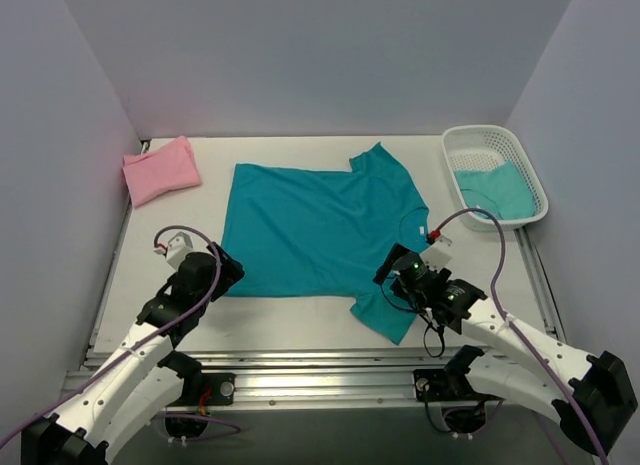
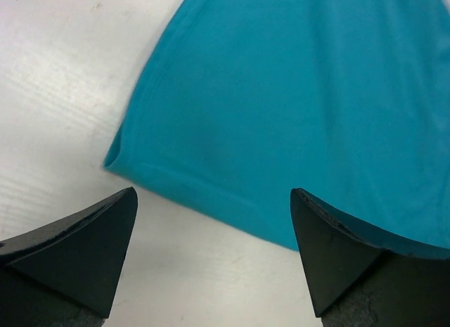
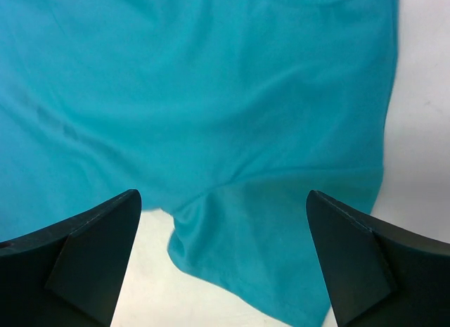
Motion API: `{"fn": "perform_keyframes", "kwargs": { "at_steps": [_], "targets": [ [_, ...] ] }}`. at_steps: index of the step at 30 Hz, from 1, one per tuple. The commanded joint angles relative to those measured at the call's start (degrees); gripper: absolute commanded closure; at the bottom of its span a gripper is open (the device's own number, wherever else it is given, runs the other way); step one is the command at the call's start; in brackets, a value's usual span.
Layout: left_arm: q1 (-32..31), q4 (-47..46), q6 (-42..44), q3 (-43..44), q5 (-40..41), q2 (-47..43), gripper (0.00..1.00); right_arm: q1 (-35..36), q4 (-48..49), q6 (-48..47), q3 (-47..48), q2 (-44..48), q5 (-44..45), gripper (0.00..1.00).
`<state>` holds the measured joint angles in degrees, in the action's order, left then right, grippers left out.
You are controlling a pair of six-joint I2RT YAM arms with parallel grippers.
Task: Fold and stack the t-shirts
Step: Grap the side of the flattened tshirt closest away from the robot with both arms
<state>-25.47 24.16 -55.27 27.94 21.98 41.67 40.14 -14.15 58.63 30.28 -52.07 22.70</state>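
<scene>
A teal t-shirt [image 1: 315,230] lies spread flat on the white table, collar to the right, hem to the left. A folded pink t-shirt [image 1: 160,169] lies at the back left. Another teal t-shirt [image 1: 497,188] sits in the basket. My left gripper [image 1: 226,275] is open just above the shirt's near hem corner [image 2: 123,158]; its fingers [image 2: 84,249] straddle bare table and the hem. My right gripper [image 1: 392,268] is open above the near sleeve [image 3: 281,249], empty.
A white mesh basket [image 1: 460,145] stands at the back right. Grey walls close in the table on three sides. A metal rail [image 1: 320,370] runs along the near edge by the arm bases.
</scene>
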Motion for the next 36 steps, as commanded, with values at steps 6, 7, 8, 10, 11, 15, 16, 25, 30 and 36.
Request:
{"fn": "perform_keyframes", "kwargs": {
  "at_steps": [6,7,8,10,11,15,16,25,30,36],
  "targets": [
    [-0.7,7.2,-1.5,-1.0,1.0,3.4,0.03,3.1,-4.7,-3.0,2.6,-5.7,-2.4,0.0],
    [-0.7,7.0,-1.8,-1.1,1.1,3.9,0.06,3.1,-4.8,-3.7,3.0,-6.5,-2.1,0.0],
    [-0.7,6.4,-1.9,-1.3,1.2,4.2,0.07,3.1,-5.2,-4.5,3.5,-8.0,-1.5,0.0],
    [-0.7,4.9,-2.6,-1.4,1.0,5.5,0.1,3.2,-5.7,-5.4,5.0,-9.1,-0.5,0.0],
    [-0.7,4.3,-2.7,-1.4,1.0,6.1,0.12,3.2,-5.9,-6.2,5.3,-9.7,-0.3,0.0],
    [-0.7,1.5,-4.3,-0.7,1.4,11.7,0.21,2.9,-5.8,-7.7,5.8,-9.8,-0.6,0.0],
    [-0.7,0.4,-4.6,-0.7,1.0,14.0,0.23,2.8,-5.7,-8.0,6.1,-9.9,-0.8,0.0],
    [-1.7,-3.5,-6.9,-2.2,2.3,19.5,0.28,1.3,-5.5,-9.8,7.8,-12.8,-3.3,0.0],
    [-2.1,-3.5,-7.1,-2.1,4.1,19.2,0.42,1.2,-6.6,-9.9,8.5,-13.1,-4.2,0.0],
    [-2.3,-2.5,-9.5,-1.2,5.7,21.1,0.62,1.5,-11.9,-9.3,9.6,-12.2,-5.7,0.0]
  ]
}}
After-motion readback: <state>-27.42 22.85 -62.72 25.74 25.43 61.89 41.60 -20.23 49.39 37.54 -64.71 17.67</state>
